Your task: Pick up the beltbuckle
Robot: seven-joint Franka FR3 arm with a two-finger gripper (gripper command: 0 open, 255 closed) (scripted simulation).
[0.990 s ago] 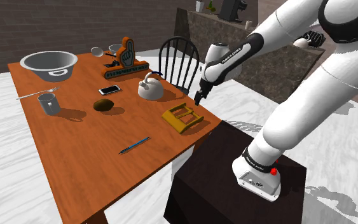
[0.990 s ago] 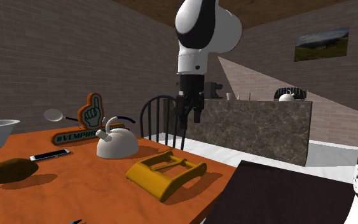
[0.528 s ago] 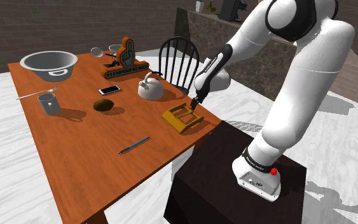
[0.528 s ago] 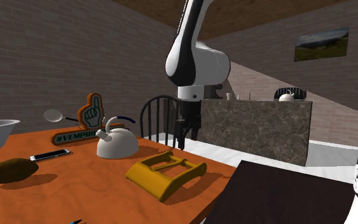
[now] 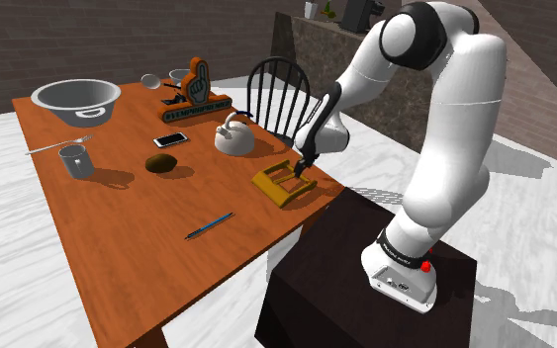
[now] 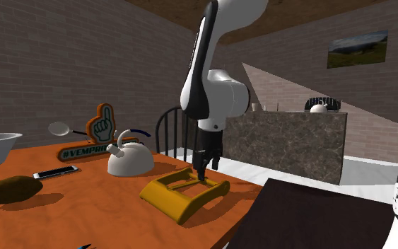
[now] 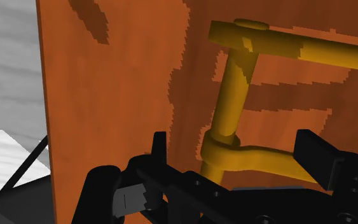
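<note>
1. Lowering straight down looked the right move: the gripper (image 7: 234,149) hung wide open and empty, its fingers either side of one bar of the yellow belt buckle (image 7: 231,83).
2. Closing would best wait until the fingertips neared the orange table (image 5: 138,227), since the buckle lay flat.
3. The buckle sat directly beneath the gripper, at the table's edge nearest the stand; a white kettle (image 5: 234,136) stood farther back.

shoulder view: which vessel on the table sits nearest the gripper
The white kettle, beside the yellow buckle under the black gripper; the grey bowl and grey mug stand far off.
</note>
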